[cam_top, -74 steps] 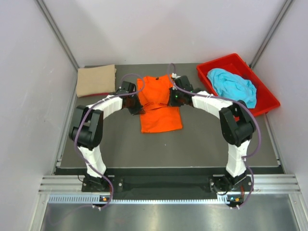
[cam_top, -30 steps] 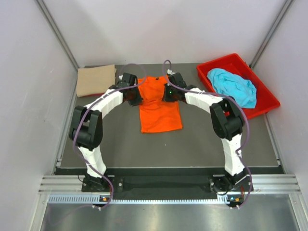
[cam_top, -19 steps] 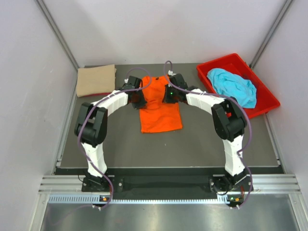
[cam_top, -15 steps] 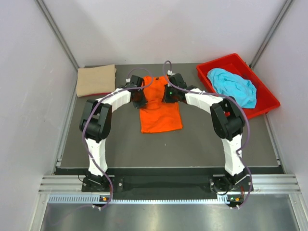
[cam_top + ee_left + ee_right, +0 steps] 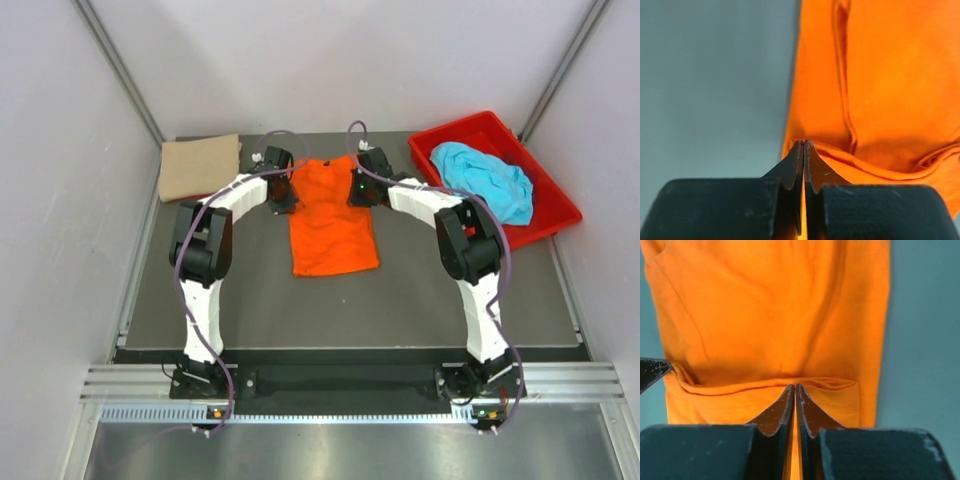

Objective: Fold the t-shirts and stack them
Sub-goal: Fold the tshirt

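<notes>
While both arms reach over the bench (image 5: 240,290) toward its far side, you have the orange t-shirt (image 5: 333,225) lying at the middle of the surface, already narrowed to a long panel that runs from the far side toward the arm bases. The left end effector (image 5: 283,190) sits at the shirt's left side and the right end effector (image 5: 356,190) at its right side, both partway down, so the garment's far end lies beyond them. From the left wrist camera you can see that end effector's jaws pressed together with a sliver of orange showing in the slit between them; they are pinching the left edge of the shirt, where the cloth is doubled into a thick lip, with bare grey bench just to the side. The right wrist camera shows you the same on the other side: the jaws are closed tip to tip on a folded-over band of orange cloth that runs across the shirt, with orange visible between them. The rest of the shirt spreads flat beyond the grip, marked by a few soft creases. Your tan t-shirt (image 5: 200,166) lies folded at the far left corner of the bench, well apart from the orange one. Your turquoise t-shirt (image 5: 488,180) lies crumpled inside the red bin (image 5: 480,127) at the far right.
</notes>
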Robot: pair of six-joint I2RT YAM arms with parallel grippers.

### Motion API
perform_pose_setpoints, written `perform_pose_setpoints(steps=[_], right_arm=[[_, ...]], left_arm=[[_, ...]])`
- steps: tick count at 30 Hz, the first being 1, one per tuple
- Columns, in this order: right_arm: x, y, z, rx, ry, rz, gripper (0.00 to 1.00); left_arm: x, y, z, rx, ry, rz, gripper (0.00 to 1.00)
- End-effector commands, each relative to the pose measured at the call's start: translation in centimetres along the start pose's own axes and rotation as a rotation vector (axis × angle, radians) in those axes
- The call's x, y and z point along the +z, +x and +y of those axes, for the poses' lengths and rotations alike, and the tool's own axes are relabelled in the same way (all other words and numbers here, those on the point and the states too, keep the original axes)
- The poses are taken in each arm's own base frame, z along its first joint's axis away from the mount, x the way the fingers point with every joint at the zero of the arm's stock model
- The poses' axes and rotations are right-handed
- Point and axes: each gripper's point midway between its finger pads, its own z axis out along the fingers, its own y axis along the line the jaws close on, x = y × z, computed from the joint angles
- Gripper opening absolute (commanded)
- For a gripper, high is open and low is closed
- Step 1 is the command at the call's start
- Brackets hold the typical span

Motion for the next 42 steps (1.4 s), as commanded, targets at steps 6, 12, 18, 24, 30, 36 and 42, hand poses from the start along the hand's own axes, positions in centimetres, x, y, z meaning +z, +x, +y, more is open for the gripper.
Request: perform_pose_setpoints(steps=[6,12,18,24,30,36,42], right_arm=[[-8.3,-2.6,2.6,-0.068,-0.096,-0.035,0.27],[-12.4,3.0,0.4,-0.107,-0.14,0.082,0.42],[-14.3,8.1,-1.8,-0.112,-0.179,0.162,0.44],[-13.4,10.5,-4.1,-0.058,-0.197,0.23,0.45],[-13.1,10.9,-4.7,-0.057,-0.228,0.225,0.43],[-12.1,12.4,-4.9,-0.032,-0.252,0.249,0.42],[-11.7,14.1,-6.4,-0.012,-0.187,0.261,0.24]], left_arm=[[-8.4,-2.6,-2.3,0.095,0.124,-0.038,0.23],[-12.7,3.4,-0.4,0.114,0.211,0.07,0.37],[-13.0,10.9,2.0,0.048,0.299,0.167,0.41],[-12.4,13.5,2.7,0.02,0.346,0.2,0.41],[-11.0,15.2,3.1,-0.013,0.361,0.237,0.39],[-9.5,16.1,4.1,-0.016,0.316,0.257,0.34],[-8.8,17.0,5.8,-0.022,0.234,0.28,0.01]])
